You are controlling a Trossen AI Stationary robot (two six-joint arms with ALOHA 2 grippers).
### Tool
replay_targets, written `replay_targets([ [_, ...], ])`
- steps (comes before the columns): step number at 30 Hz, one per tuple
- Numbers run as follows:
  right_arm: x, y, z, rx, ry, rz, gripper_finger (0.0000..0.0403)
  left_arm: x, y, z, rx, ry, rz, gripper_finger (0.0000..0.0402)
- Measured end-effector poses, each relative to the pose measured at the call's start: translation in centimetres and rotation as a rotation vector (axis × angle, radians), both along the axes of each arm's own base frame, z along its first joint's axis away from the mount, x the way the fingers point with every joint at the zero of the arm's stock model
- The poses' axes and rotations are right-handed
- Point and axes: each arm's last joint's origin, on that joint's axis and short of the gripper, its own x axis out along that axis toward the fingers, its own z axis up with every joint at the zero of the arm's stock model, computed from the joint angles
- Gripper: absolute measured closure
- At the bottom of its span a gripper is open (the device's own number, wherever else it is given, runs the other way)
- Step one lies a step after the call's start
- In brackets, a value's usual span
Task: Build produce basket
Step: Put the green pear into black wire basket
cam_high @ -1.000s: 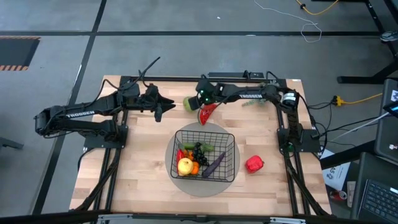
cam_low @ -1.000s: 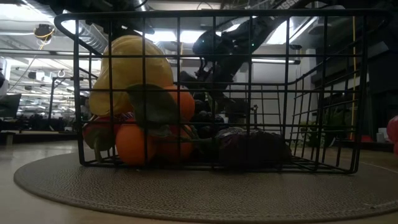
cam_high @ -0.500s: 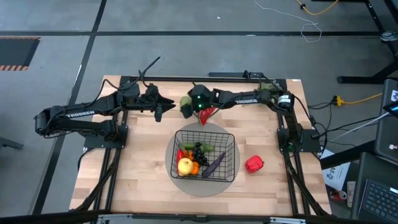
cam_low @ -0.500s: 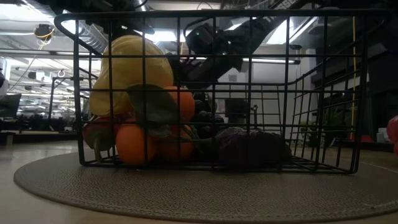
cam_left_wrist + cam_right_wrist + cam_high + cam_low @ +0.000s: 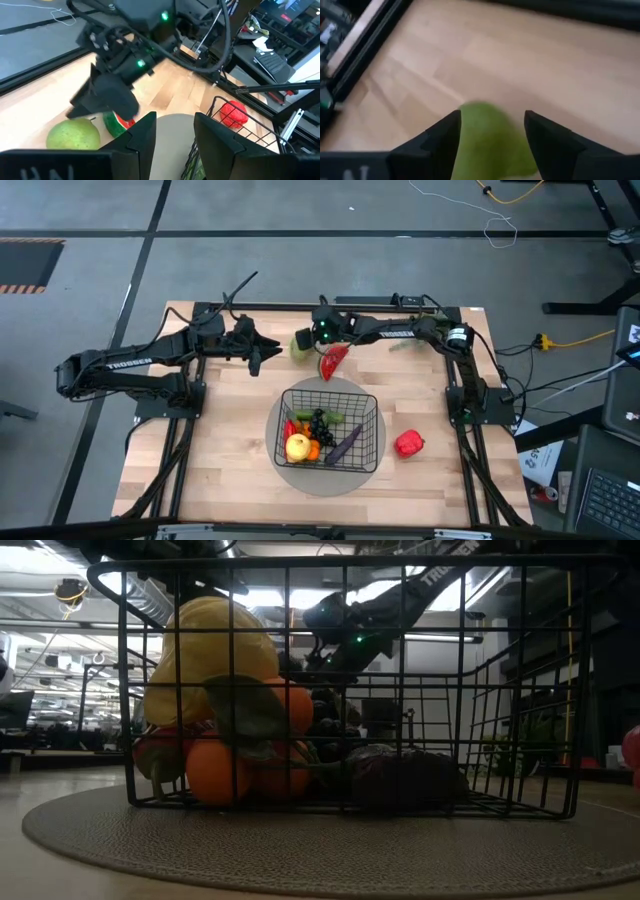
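Pear (image 5: 487,137), at the basket's (image 5: 330,428) 11 o'clock, sat between the right gripper's (image 5: 490,131) spread fingers; we judged it light, rigid, smooth—grip its widest part.

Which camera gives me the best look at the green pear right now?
The left wrist view: the pear lies whole and sharp on the table beside the watermelon slice. The high view shows it small, beside the right gripper. The right wrist view shows it as a blur between open fingers. The low view hides it.
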Motion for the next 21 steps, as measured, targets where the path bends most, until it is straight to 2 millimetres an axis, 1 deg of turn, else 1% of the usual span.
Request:
replay_targets([
  [3,-0.1,-0.7,-0.3,0.003,0.015,-0.017,0.0183,0.0,0.0,0.0,0.000,0.000,0.000,0.0274],
  [6,-0.2,-1.0,-1.6,-0.001,0.073,-0.047,0.0183,0.0,0.0,0.0,0.000,0.000,0.000,0.0274],
  [11,-0.9,-0.4,-4.2,0.080,0.230,-0.046,0.0183,0.0,0.0,0.0,0.001,0.000,-0.001,0.0274],
  [13,-0.7,0.1,-4.2,0.084,0.229,-0.037,0.0183,0.0,0.0,0.0,0.001,0.001,-0.001,0.0274],
  [21,1.1,2.5,-3.3,0.069,0.108,0.076,0.0183,0.0,0.0,0.0,0.007,0.003,-0.002,0.0274],
])
